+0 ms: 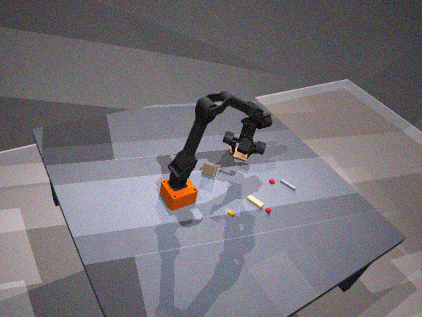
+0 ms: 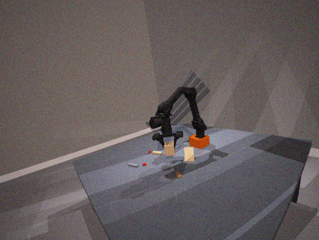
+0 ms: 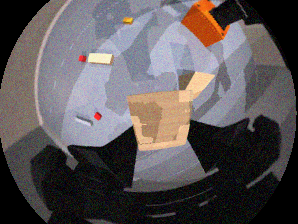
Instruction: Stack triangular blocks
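My gripper (image 1: 243, 152) (image 2: 169, 145) (image 3: 158, 123) is shut on one tan triangular block (image 1: 240, 154) (image 2: 169, 150) (image 3: 161, 117) and holds it above the table (image 1: 109, 203) (image 2: 234, 192). A broad face of this block fills the middle of the wrist view; its far side is hidden there. The other triangular block (image 1: 209, 169) (image 2: 188, 154) (image 3: 202, 83) rests on the table between the gripper and the arm's base, apart from the held block. Which way its sloped face points is hard to tell.
The orange base (image 1: 178, 199) (image 2: 199, 141) (image 3: 204, 24) stands beyond the resting block. A pale bar (image 1: 255, 201) (image 2: 157, 152), two red pieces (image 1: 272, 181) (image 1: 268, 210), a grey rod (image 1: 288, 185) (image 2: 133, 165), a yellow piece (image 1: 231, 213) and a small brown piece (image 1: 230, 150) (image 2: 179, 175) lie around.
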`<move>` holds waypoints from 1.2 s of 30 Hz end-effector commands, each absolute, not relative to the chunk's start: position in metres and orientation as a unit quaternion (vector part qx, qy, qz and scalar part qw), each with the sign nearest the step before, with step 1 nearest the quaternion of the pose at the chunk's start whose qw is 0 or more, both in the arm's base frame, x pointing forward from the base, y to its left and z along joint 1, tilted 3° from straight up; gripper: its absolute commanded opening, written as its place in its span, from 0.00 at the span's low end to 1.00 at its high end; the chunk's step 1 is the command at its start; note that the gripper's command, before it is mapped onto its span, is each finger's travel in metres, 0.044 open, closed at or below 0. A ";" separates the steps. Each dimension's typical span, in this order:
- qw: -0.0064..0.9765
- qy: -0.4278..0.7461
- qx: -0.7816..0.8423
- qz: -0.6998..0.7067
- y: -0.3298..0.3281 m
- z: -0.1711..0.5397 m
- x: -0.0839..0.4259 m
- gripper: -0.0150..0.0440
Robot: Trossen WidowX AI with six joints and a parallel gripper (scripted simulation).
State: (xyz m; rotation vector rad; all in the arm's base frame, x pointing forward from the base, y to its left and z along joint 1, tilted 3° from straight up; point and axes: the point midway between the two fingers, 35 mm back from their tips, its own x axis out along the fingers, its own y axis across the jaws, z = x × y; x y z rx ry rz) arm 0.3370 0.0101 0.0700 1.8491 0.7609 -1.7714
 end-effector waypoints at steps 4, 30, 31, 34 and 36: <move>0.237 0.260 0.672 -0.652 0.012 0.075 0.338 0.25; 0.234 0.263 0.671 -0.652 0.104 0.132 0.283 0.25; 0.234 0.264 0.671 -0.652 0.107 0.134 0.280 0.25; 0.234 0.264 0.671 -0.652 0.109 0.135 0.279 0.25; 0.234 0.264 0.671 -0.652 0.108 0.133 0.278 0.25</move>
